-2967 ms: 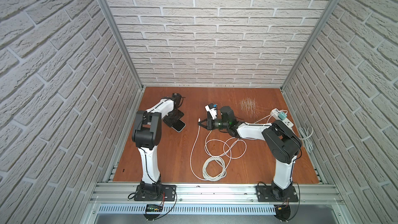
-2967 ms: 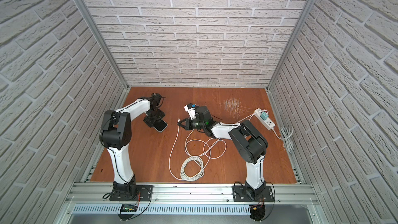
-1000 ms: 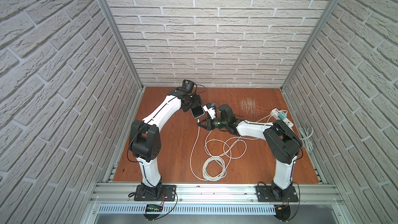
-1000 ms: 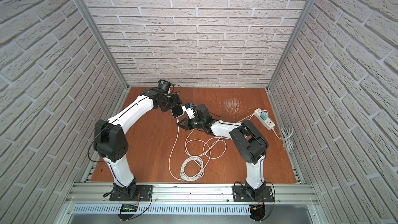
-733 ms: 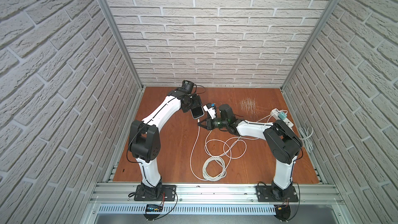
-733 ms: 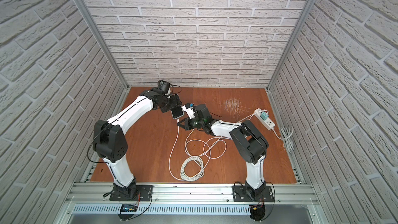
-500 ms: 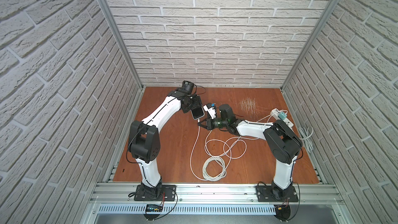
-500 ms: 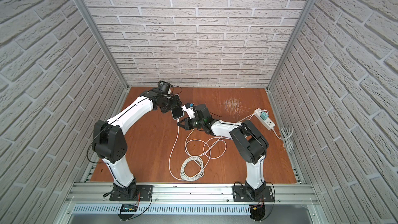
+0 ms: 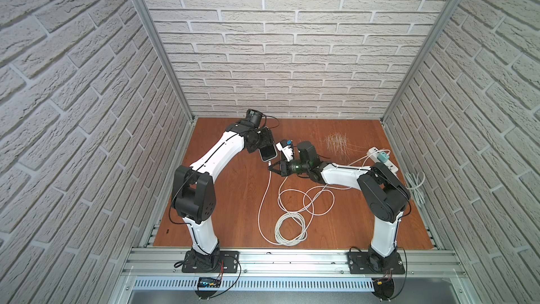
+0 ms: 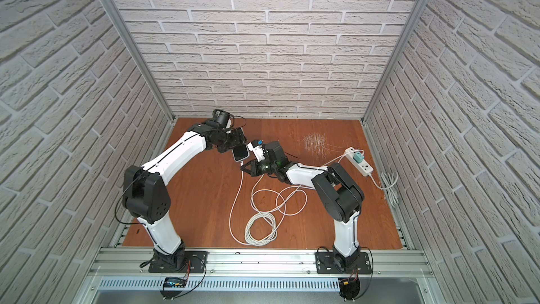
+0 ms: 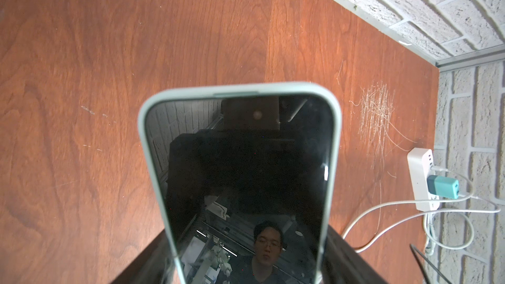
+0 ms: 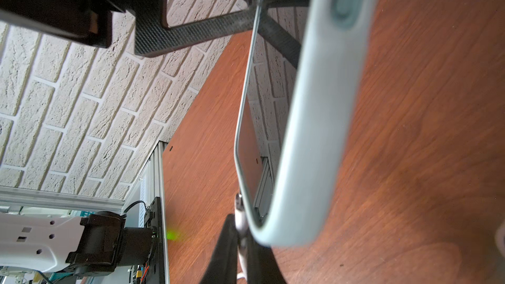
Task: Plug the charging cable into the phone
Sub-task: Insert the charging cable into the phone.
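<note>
The phone (image 9: 268, 152) is dark-screened in a pale green case and hangs above the table, shown in both top views. My left gripper (image 9: 264, 147) is shut on its sides. In the left wrist view the phone (image 11: 240, 173) fills the middle between the two dark fingers (image 11: 345, 258). My right gripper (image 9: 270, 166) is shut on the white plug (image 12: 240, 215) of the charging cable (image 9: 289, 226). In the right wrist view the plug tip lies against the rounded lower corner of the phone (image 12: 314, 132), on the screen side. The phone's port is hidden.
The cable's loose coil lies on the wooden table (image 9: 233, 200) between the arm bases. A white power strip (image 9: 393, 166) with a teal charger (image 9: 382, 157) sits at the right edge. A scratched patch (image 9: 336, 143) marks the back right. Brick walls enclose three sides.
Three seconds ago the phone lay at the left; my left gripper has since carried it up and right to the plug. Over the last second nothing has visibly moved.
</note>
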`<move>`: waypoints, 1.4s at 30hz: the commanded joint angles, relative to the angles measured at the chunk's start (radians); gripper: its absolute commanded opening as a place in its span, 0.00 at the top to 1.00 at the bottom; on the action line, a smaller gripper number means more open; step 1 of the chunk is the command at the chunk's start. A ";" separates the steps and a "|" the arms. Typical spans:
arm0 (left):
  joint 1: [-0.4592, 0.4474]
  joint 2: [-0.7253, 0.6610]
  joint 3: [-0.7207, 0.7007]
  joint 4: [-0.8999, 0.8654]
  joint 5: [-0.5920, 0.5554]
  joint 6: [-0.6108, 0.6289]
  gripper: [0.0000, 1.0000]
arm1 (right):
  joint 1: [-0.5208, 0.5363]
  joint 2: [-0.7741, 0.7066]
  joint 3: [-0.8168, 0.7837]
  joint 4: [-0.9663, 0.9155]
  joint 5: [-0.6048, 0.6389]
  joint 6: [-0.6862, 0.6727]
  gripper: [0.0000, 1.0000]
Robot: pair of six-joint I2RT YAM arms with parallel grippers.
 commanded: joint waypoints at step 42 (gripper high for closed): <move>-0.010 -0.065 -0.029 0.065 0.023 0.036 0.71 | -0.011 -0.033 -0.027 0.066 -0.004 0.008 0.97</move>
